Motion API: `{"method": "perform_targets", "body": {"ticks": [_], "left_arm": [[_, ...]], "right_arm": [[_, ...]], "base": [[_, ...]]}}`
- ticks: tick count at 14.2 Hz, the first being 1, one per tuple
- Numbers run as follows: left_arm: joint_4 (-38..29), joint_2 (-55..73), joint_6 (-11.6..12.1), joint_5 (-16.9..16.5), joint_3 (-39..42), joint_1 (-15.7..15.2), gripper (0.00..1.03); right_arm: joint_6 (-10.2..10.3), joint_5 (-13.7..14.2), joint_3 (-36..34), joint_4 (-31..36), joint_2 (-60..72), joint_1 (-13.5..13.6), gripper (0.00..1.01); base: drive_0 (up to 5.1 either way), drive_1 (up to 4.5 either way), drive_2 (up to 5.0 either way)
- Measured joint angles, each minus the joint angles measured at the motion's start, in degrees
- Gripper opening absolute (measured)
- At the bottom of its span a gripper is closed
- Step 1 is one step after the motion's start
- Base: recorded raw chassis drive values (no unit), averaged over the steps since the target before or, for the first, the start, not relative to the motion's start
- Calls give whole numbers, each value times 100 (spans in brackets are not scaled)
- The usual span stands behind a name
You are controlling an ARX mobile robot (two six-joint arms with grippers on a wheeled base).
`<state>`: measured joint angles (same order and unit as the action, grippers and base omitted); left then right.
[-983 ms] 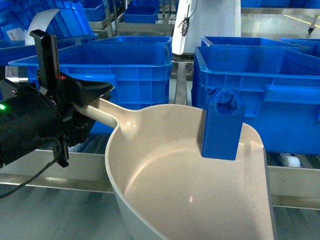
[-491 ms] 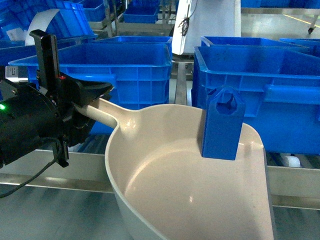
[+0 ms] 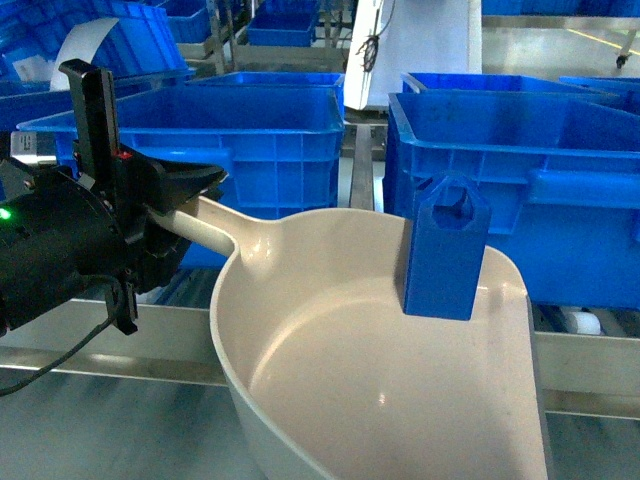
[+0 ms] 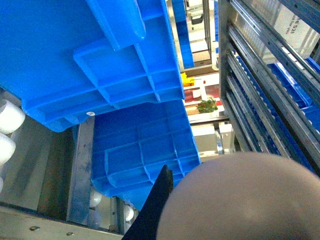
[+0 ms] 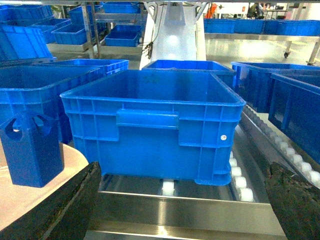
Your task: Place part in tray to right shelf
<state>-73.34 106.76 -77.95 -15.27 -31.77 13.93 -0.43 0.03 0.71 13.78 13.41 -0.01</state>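
One blue part (image 3: 446, 250) stands upright inside the cream tray (image 3: 330, 380), near its right wall toward the front lip, so it has yet to be moved to the right shelf. The left gripper (image 3: 170, 205) has the tray by its long handle: in the head view the dark jaws sit closed around the handle where it leaves the bowl, and the tray hangs out in front of the robot, above the flat steel front rail of the right shelf (image 3: 590, 365). The left wrist view shows only the rounded back of the tray and the undersides of blue crates (image 4: 100, 65), so the grip itself is judged from the head view.

The right gripper (image 5: 185, 200) holds nothing; its two dark fingers (image 5: 65, 205) stand wide apart at the lower corners of its own view, with a blue crate and white rollers between them. The part lies just left of its left finger, well apart from the left gripper at the other end of the tray.

The next move, as I judge it, calls for closing the right gripper on the part and moving it from the tray to the right shelf. The part is tall and narrow, so a tilt or a jerk could topple it. The crates crowd the shelf, leaving little free roller space.
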Motion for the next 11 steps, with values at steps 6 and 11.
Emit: {"method": "perform_targets", "body": {"ticks": [6,11], "left_arm": [[0,0,0,0,0,0,13],[1038,-1038,221,1228,42,118,13]], "right_arm": [[0,0,0,0,0,0,98],[0,2,0,-2,0,0,98]], "base": [[0,0,0],[0,0,0]]}}
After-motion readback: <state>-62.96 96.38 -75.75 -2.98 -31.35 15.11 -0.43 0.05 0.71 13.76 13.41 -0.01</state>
